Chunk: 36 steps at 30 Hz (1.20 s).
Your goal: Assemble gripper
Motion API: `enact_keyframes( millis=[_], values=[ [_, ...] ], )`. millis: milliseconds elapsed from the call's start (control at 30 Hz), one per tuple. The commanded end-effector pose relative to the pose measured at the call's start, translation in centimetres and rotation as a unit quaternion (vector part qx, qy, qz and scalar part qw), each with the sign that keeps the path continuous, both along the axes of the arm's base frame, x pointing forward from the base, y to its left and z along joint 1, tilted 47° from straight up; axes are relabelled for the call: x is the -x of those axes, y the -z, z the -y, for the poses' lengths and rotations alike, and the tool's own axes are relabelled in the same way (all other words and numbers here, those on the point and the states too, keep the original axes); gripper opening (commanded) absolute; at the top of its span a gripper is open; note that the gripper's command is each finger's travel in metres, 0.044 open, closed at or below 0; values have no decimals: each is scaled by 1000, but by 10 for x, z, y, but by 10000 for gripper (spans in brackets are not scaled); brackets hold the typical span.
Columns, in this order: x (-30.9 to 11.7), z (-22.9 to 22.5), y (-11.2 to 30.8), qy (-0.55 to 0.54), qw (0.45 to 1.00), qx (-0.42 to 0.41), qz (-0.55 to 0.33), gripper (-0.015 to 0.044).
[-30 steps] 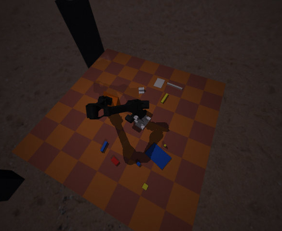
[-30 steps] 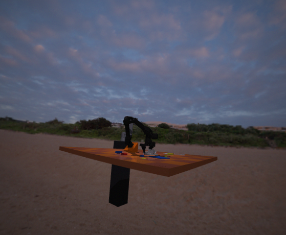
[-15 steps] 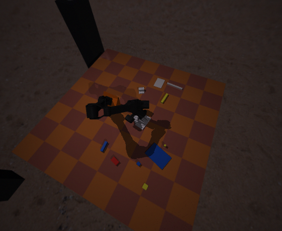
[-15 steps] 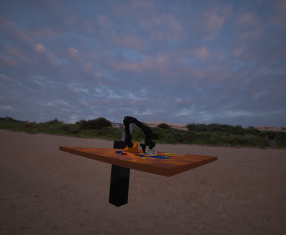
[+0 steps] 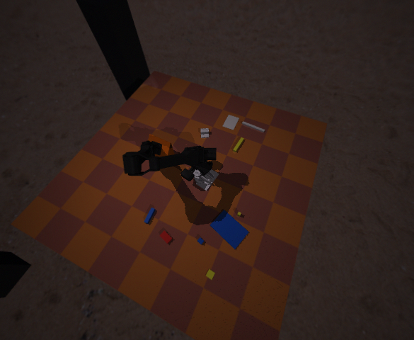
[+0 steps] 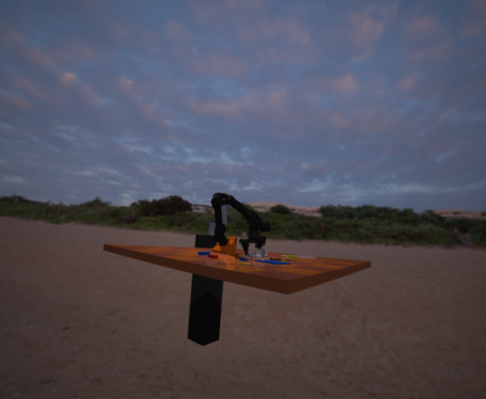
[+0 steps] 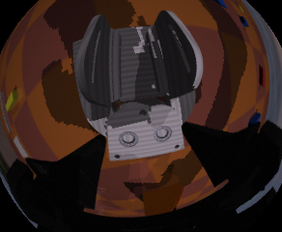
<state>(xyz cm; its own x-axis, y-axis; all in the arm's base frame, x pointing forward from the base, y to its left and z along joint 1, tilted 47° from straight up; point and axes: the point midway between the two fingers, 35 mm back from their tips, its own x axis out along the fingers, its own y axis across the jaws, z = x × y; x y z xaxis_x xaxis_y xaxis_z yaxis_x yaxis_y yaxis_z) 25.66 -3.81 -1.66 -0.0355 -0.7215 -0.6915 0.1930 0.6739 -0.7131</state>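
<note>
The grey gripper base [image 5: 207, 183] [image 7: 94, 116] lies on the checkered table. Two grey jaws with tall curved walls, a left jaw [image 7: 94, 63] and a right jaw [image 7: 182, 55], stand side by side over it in the wrist view. A pale housing plate [image 7: 146, 148] with two ringed holes is at their near end, slightly turned and overlapping their gear ends. The pins and tooth mesh are hidden, and I cannot tell whether the plate is level or seated. My gripper [image 5: 197, 172] [image 6: 252, 249] [image 7: 143, 131] is open and empty, its fingers on either side of the plate.
An orange bracket [image 5: 160, 142] [image 6: 228, 246] stands by the arm's base. A blue plate [image 5: 229, 229], a red block [image 5: 165, 236], a blue bar [image 5: 149, 215] and a yellow bar [image 5: 238, 144] lie around. A small white block [image 5: 204, 132], a white tile [image 5: 231, 122] and a grey bar [image 5: 253, 126] lie farther back.
</note>
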Motion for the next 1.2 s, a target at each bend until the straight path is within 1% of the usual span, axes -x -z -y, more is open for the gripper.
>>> enact_keyframes(
  millis=[0, 133, 300, 533, 800, 1167],
  values=[
    [0, -1, -1, 0, 1000, 0, 0, 440],
    [-2, -19, -16, -1, 1000, -2, 0, 440],
    [0, -53, -52, 0, 1000, 0, -1, 440],
    [2, -54, -50, -4, 1000, -2, 1, 440],
    [49, -94, -85, -1, 1000, -3, -3, 440],
    [50, -95, -86, -1, 1000, -3, -3, 440]
  ],
)
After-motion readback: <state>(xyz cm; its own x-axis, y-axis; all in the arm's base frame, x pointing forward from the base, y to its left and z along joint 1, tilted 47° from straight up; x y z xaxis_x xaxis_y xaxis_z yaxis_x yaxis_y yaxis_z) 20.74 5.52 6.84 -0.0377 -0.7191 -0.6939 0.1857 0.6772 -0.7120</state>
